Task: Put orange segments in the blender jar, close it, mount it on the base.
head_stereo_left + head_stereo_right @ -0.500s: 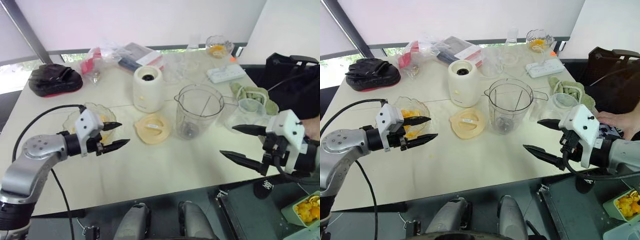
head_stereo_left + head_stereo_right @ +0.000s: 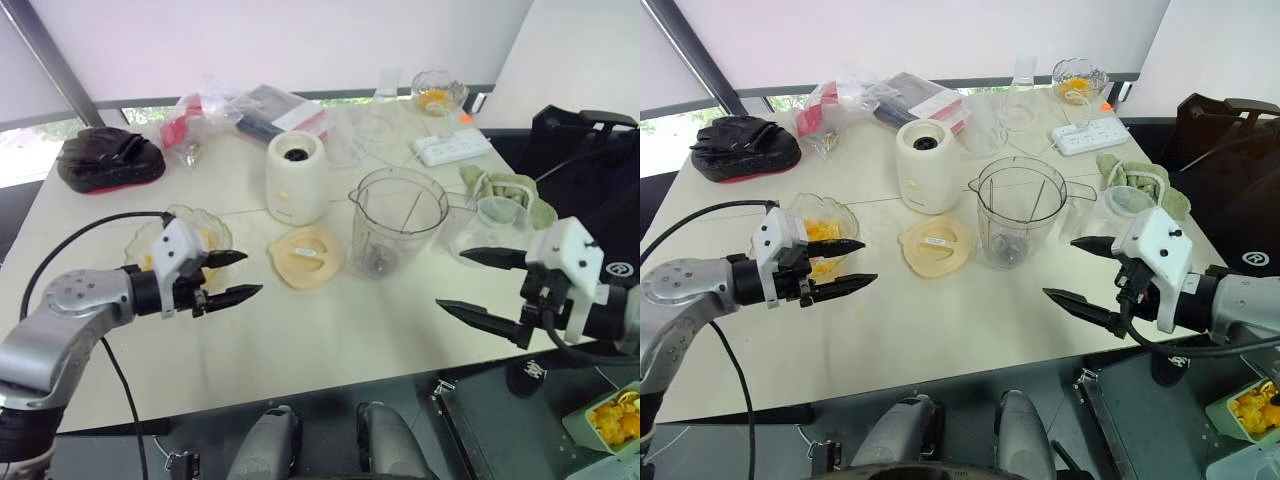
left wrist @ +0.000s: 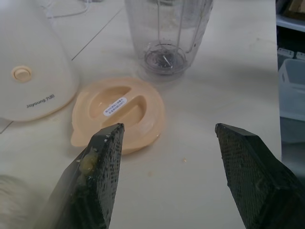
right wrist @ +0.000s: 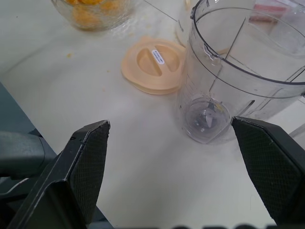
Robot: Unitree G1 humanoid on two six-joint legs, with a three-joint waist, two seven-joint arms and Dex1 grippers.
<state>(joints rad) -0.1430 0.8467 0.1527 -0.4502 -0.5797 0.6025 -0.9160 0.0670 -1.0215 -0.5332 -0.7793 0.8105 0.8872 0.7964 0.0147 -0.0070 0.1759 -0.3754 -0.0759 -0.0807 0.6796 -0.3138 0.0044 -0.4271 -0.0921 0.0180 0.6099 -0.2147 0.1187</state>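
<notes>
Jar open and empty, both pincers released

Blender jar stands upright mid-tabletop, uncapped. Nothing inside but the blade at the bottom. Peach-coloured lid lies flat just beside the jar on the robot's left, not touching it. White blender base stands behind the lid, apart from the jar.

Orange segments sit in a glass bowl left of the lid.

Left pincer hangs by the bowl's jar-side rim, fingers spread, holding nothing and pointing toward the lid. Left wrist view: a smear of yellowish pulp on one finger pad.

Right pincer hangs over the near right part of the tabletop, fingers spread wide and empty, tips pointing past the jar's near side.

Far side: power strip, black bag, green cloth.
</notes>
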